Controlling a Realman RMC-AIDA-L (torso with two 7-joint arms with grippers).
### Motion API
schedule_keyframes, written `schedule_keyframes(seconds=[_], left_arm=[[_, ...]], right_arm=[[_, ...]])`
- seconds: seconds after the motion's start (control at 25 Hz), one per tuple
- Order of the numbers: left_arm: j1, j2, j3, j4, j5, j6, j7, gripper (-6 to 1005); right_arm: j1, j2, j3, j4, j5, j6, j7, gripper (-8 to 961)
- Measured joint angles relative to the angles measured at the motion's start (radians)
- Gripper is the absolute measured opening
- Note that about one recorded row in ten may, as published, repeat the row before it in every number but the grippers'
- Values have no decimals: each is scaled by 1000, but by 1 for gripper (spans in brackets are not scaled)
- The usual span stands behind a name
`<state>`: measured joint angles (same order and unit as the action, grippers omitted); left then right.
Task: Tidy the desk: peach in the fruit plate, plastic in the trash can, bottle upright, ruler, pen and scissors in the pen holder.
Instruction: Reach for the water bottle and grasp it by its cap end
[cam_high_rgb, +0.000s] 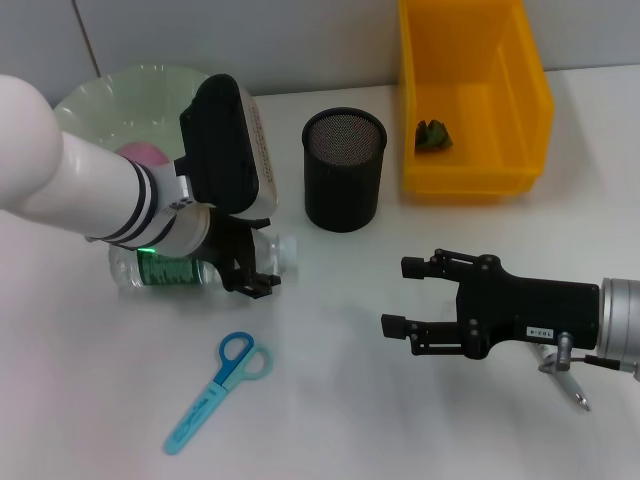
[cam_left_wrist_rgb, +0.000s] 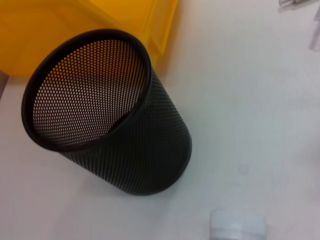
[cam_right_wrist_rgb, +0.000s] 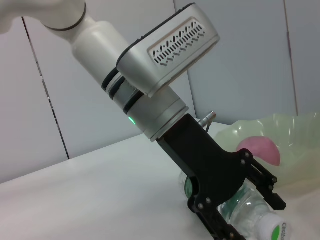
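Beside fruit plate (cam_high_rgb: 90, 95), on desk: bottle (cam_high_rgb: 150, 268) lying flat, cap toward pen holder (cam_high_rgb: 343, 170). Left gripper (cam_high_rgb: 252, 275) down astride bottle body, closed on it by the look of the right wrist view. Right gripper (cam_high_rgb: 400, 297) hovering open, empty. Judged light, thin-walled, slippery, crushable; best gripped mid-body near label, gently.
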<state>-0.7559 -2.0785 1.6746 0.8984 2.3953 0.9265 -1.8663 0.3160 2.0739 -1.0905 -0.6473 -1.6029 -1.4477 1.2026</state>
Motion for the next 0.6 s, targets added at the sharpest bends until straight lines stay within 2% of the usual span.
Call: schedule_keyframes(seconds=[0.28,0.6], left_arm=[[21,2,2,67,64,76,-31,766],[38,4,-5,102,139,100,-52,754]], right_arm=[[-2,0,0,0,0,0,0,842],[-1,0,-1,0,0,0,0,842]])
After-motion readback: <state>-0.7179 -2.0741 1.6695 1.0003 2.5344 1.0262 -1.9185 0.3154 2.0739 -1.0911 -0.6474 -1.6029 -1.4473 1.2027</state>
